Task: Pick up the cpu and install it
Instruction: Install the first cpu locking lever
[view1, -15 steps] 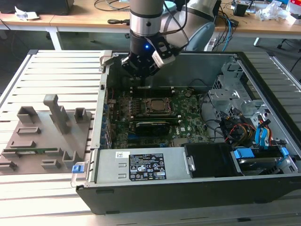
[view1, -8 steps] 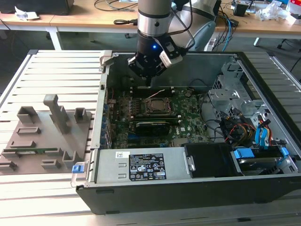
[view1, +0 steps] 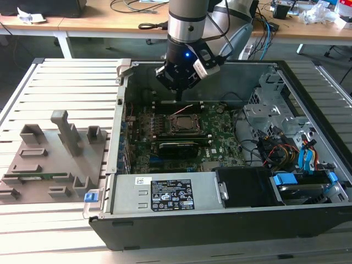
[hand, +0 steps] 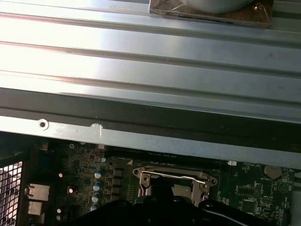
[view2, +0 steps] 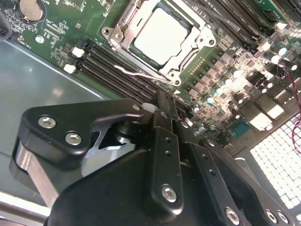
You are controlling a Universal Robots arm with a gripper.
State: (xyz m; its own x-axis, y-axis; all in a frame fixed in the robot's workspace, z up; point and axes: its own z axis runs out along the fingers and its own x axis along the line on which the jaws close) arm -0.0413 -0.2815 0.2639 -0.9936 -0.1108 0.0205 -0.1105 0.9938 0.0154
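1. A room with a wooden desk (view1: 110, 22) behind my slatted metal bench (view1: 55, 82).
2. The open computer case (view1: 220, 220) rests on it, beside a grey tray (view1: 49, 159).
3. My tool (view1: 180, 82) hovers above the motherboard (view1: 220, 140), fingers closed together, gripping nothing.
4. The cpu (view2: 160, 37) sits in its socket (view2: 197, 52).

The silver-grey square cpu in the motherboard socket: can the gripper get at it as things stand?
Probably yes. The silver-grey square cpu lies face-up in the metal-framed socket, frame open. The gripper hangs above, nothing between.
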